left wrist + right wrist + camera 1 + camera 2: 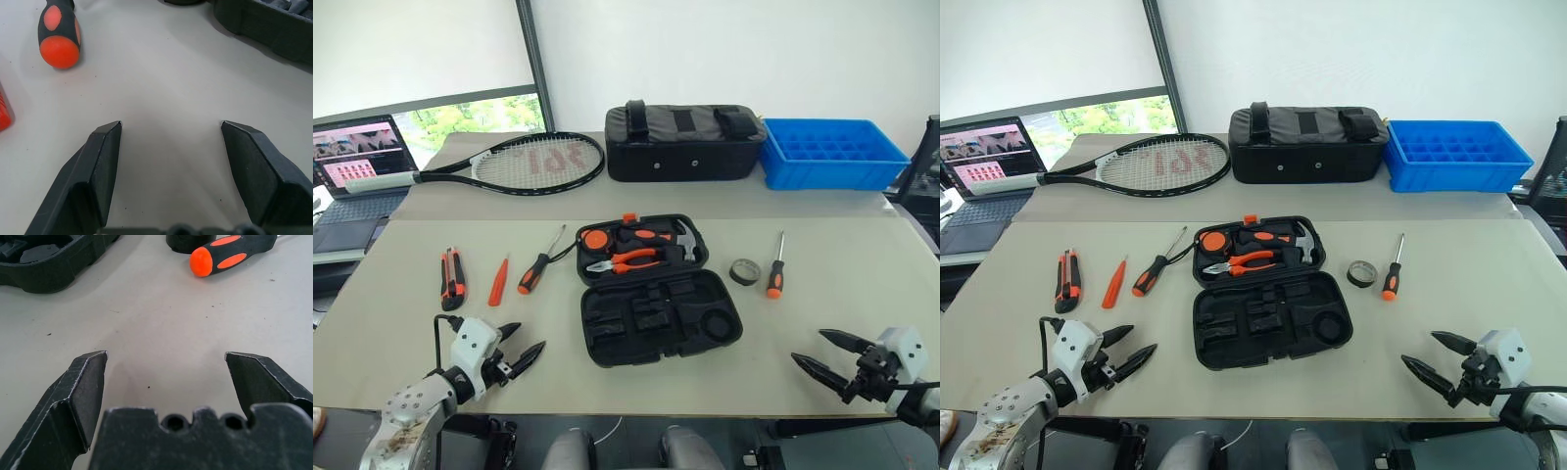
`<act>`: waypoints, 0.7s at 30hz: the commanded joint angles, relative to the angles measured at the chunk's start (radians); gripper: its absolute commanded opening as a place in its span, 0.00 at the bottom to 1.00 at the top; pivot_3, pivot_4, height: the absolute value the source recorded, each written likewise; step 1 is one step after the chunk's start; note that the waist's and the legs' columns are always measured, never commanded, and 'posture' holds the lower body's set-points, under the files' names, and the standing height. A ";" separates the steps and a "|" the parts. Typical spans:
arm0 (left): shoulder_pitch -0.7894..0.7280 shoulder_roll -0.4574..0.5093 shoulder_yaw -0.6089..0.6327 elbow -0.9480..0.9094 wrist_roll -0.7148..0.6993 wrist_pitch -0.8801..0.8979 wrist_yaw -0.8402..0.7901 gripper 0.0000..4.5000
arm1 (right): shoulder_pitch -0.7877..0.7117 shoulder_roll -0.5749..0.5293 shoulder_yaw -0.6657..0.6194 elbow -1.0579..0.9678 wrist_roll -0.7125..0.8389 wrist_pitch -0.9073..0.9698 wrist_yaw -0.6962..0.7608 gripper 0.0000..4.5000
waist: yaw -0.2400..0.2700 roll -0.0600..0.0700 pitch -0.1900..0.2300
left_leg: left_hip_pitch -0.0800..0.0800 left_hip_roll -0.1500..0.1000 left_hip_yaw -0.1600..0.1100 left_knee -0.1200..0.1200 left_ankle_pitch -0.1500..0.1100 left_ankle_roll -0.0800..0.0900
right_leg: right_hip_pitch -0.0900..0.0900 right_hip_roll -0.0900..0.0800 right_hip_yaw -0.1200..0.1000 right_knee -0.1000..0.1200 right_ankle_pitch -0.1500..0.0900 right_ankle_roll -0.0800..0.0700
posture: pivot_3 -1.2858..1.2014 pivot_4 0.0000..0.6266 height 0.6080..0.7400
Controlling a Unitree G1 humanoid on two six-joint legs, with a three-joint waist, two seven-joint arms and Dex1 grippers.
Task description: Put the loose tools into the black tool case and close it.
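Where the desk (607, 397) edge lies nearest, the left pincer (521, 349) and the right pincer (825, 354) hover apart, each with its fingers spread wide and empty. The black tool case (651, 287) lies open at the desk's middle, between the two pincers and farther in. Its near half shows empty recesses; its far half holds pliers and other tools, partly hard to make out. Left of the case lie a screwdriver (539, 261), a slim orange tool (498, 281) and a utility knife (452, 277). Right of the case lie a tape roll (744, 271) and a second screwdriver (775, 268). Beyond the case stand a tennis racket (499, 164), a black bag (683, 142) and a blue tray (832, 155). A laptop (357, 176) is cut off at the left edge.
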 commanded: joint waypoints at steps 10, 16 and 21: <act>0.014 -0.001 0.004 -0.020 -0.008 0.005 0.000 0.77 | -0.015 -0.013 -0.014 -0.085 0.004 0.008 -0.015 0.99 | 0.001 0.000 0.000 | 0.000 0.000 0.000 0.000 0.000 0.000 | 0.000 0.000 0.000 0.000 0.000 0.000 | 0.52 0.24 0.76; 0.008 0.001 0.010 -0.030 -0.013 -0.001 0.000 0.77 | -0.008 -0.010 -0.016 -0.110 0.007 0.005 -0.019 0.99 | 0.000 0.000 0.000 | 0.000 0.000 0.000 0.000 0.000 0.000 | 0.000 0.000 0.000 0.000 0.000 0.000 | 0.52 0.24 0.76; -0.042 0.011 0.038 -0.074 -0.046 0.043 0.015 0.77 | -0.019 -0.006 -0.024 -0.149 0.048 0.011 -0.001 0.99 | 0.000 -0.001 0.000 | 0.000 0.000 0.000 0.000 0.000 0.000 | 0.000 0.000 0.000 0.000 0.000 0.000 | 0.52 0.24 0.76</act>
